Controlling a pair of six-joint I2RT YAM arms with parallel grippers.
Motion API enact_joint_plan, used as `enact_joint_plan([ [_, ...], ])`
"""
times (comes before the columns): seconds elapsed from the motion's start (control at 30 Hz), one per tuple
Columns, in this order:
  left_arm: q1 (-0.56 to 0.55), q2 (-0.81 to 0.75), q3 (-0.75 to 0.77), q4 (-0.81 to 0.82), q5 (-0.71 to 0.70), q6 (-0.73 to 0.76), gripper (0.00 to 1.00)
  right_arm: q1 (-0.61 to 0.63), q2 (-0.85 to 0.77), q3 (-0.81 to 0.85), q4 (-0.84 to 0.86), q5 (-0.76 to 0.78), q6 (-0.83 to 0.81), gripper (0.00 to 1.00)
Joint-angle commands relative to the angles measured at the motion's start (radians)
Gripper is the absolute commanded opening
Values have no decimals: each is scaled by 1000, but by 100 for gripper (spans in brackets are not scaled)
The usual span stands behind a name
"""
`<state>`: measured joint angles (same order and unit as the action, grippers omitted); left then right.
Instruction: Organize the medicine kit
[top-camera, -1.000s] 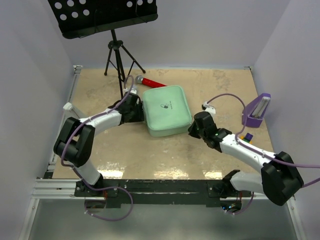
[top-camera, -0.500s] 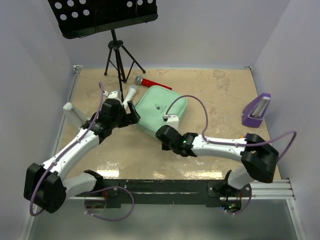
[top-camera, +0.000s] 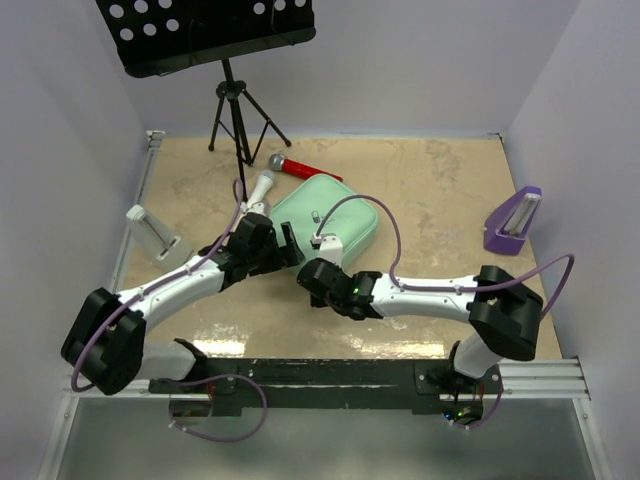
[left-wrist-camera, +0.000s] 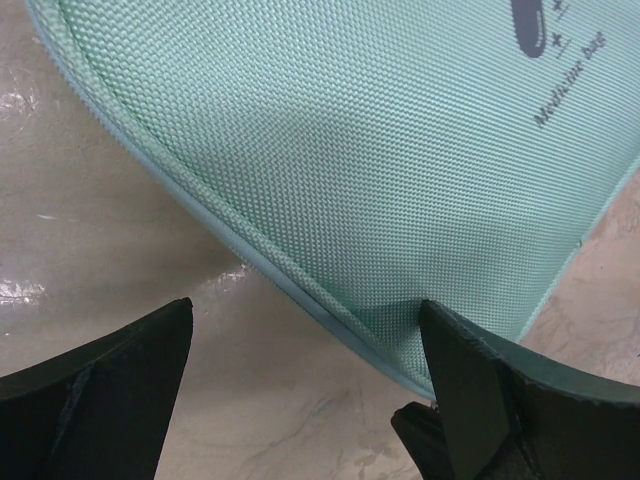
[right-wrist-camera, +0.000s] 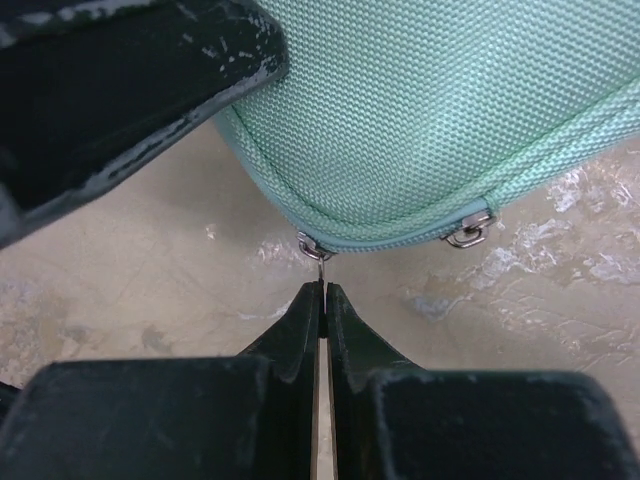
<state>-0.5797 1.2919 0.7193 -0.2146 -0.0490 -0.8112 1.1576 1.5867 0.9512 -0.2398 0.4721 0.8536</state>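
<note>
- Medicine kit (top-camera: 342, 226): mint-green soft case, woven fabric, rounded corners. Lies flat on bench (top-camera: 450, 180), left of centre and turned at an angle. Closed lid faces up; left wrist cam shows a dark capsule mark (left-wrist-camera: 535, 30) and the print "Medicine bag".
- Left gripper (top-camera: 290, 250): I read it as spread wide, nothing held. It sits at the kit's near-left edge. In the wrist cam (left-wrist-camera: 305, 310) the piped rim runs between the two fingers, and the finger on the right of that view overlaps the rim.
- Right gripper (top-camera: 308, 275): low at the kit's near corner, just beside the left one. Fingers pressed together (right-wrist-camera: 322, 290), only a hairline gap. Tips meet right at the end of a metal zip pull (right-wrist-camera: 316, 250). Can't tell if the pull is actually pinched.
- Second pull (right-wrist-camera: 466, 235): lies along the same zip seam, to the right in that view, apart from the fingers.
- Cable (top-camera: 362, 200): purple, from the right wrist, loops over the lid.
- Far side: black perforated music stand (top-camera: 205, 30) on a tripod; red mic (top-camera: 305, 166) just beyond the kit's far edge.
- Sides: purple stand (top-camera: 515, 225) near the right wall, well apart from the kit; white stand (top-camera: 150, 230) near the left edge.
</note>
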Motion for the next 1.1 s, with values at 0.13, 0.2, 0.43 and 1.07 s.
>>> enact_joint_plan([
  [0.13, 3, 145, 72, 17, -155, 52, 90, 1, -111, -107, -121, 37, 94, 0],
  [0.2, 9, 149, 46, 49, -149, 73, 82, 1, -143, -133, -133, 40, 117, 0],
  [0.43, 34, 155, 2, 93, -137, 102, 67, -30, -195, -196, -136, 42, 159, 0],
  [1.07, 55, -17, 68, -3, -98, 93, 98, -110, -430, -195, -35, 25, -22, 57],
])
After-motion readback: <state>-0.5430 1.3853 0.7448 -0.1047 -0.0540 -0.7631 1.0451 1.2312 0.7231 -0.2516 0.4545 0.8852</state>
